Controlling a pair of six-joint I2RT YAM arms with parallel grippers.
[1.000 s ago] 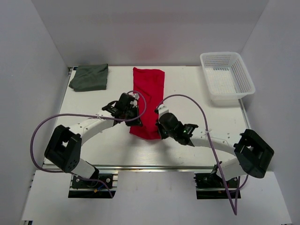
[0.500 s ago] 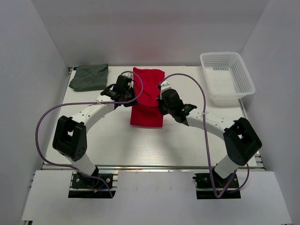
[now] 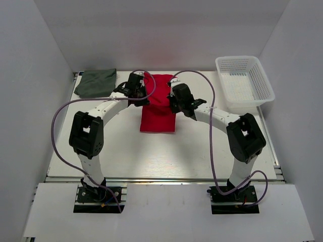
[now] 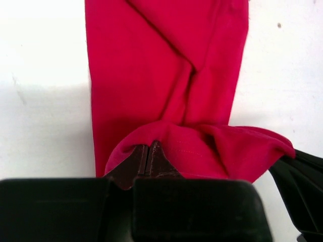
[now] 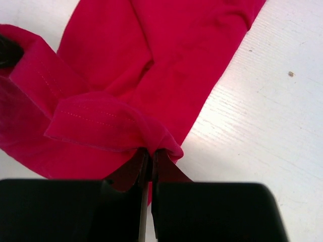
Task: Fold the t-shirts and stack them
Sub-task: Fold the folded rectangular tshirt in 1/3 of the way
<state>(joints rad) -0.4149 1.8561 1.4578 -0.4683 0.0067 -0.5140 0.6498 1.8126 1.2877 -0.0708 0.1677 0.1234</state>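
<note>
The red t-shirt (image 3: 158,108) lies mid-surface, half folded: left fingers (image 4: 143,158) and right fingers (image 5: 141,164) each clamp a corner of its hem, carried over the far half (not laid down yet). The dark grey-green t-shirt (image 3: 96,83) sits folded far-left, so stacking remains. The near surface (image 3: 126,151) is open, the white mesh basket (image 3: 250,102) well apart.

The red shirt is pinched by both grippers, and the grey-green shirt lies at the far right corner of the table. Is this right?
Not fully. The left gripper and the right gripper do pinch the red shirt, but the grey-green shirt lies at the far left corner, as the top external view shows.
</note>
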